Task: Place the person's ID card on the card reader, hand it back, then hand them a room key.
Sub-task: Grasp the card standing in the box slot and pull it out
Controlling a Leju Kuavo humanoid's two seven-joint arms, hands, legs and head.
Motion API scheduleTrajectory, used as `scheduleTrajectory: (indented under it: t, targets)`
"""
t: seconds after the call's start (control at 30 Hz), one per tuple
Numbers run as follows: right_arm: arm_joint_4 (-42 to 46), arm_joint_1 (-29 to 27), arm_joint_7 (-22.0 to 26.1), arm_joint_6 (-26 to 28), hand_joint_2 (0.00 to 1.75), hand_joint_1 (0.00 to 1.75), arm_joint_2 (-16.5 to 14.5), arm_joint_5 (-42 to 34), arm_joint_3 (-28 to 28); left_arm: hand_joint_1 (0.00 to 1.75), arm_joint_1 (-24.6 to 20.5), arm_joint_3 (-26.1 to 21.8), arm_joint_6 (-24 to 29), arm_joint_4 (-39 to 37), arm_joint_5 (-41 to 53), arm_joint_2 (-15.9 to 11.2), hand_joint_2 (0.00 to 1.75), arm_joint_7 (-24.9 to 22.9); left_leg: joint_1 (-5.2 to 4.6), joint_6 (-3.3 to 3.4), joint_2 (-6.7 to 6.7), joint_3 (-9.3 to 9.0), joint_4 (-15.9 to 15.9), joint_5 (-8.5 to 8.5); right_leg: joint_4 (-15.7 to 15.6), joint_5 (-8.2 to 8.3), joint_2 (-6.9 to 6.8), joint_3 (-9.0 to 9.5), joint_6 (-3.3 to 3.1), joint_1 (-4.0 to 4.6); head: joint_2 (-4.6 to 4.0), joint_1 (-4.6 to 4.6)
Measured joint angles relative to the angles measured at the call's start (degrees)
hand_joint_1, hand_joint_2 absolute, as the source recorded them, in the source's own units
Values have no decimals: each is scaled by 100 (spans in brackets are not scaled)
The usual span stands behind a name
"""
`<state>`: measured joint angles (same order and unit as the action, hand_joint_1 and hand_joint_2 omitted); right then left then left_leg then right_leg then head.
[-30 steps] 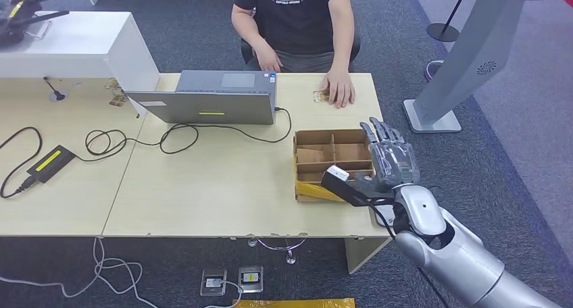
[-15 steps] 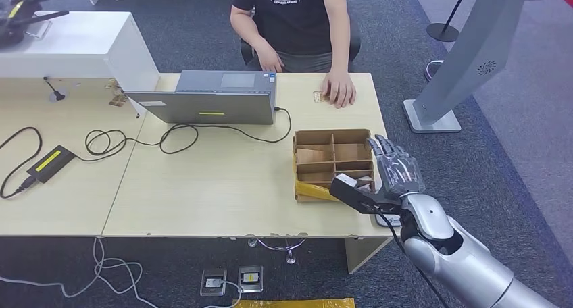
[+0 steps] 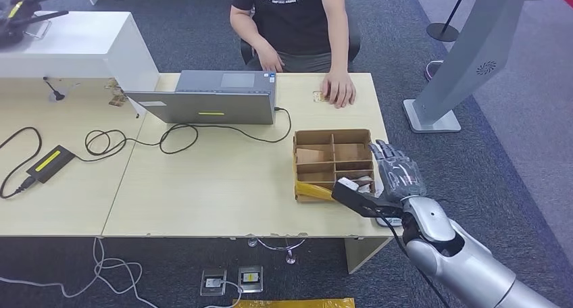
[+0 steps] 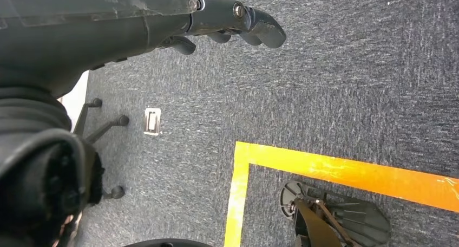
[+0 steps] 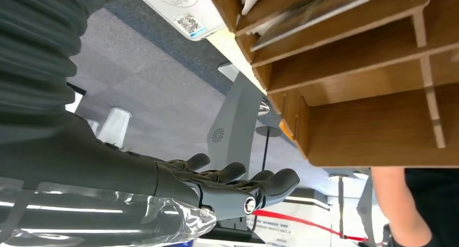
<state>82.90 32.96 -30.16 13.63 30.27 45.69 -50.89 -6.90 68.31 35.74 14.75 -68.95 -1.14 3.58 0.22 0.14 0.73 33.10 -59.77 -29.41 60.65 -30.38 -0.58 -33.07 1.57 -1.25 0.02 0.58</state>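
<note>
My right robot hand [image 3: 397, 175] is empty, fingers spread, beside the box [image 3: 333, 162]. ID card [image 3: 318, 96] lies under the person's hand [image 3: 339, 89] on the counter [image 3: 216, 186]. I'd reach forward, approach flat.

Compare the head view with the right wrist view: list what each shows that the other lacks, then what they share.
Head view alone: the laptop, its black cable, the power adapter, and the person's hand resting flat on the table. Right wrist view alone: the QR code on the white card reader by the box. Both: the right hand holding nothing, fingers spread, beside the compartmented wooden box, and the grey stand.
</note>
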Motion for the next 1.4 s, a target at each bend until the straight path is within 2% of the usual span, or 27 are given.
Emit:
scheduleTrajectory:
  t: [0.23,0.53,0.97,1.4]
  targets:
    - [-84,0,209,106,175,0,-109,-13,-79,0,-3,-1,-10,0,14,5,0,9,2,0,0,0,0,0,0,0,0,0,0,2,0,0]
    - [-191,0,238,139,175,0,-209,-51,-84,0,-4,2,-21,0,22,7,0,44,2,0,0,0,0,0,0,0,0,0,0,2,-1,1]
    - [-237,-124,109,391,175,0,-285,-190,-105,0,-6,3,-136,2,220,-9,0,44,2,-2,0,0,0,-1,0,-1,0,-1,-2,2,-1,0]
    - [-238,-213,-18,408,175,0,-290,-255,-172,0,-6,54,-153,2,267,-32,0,39,2,-2,-1,-1,0,-1,0,-2,2,-1,-3,2,-1,1]
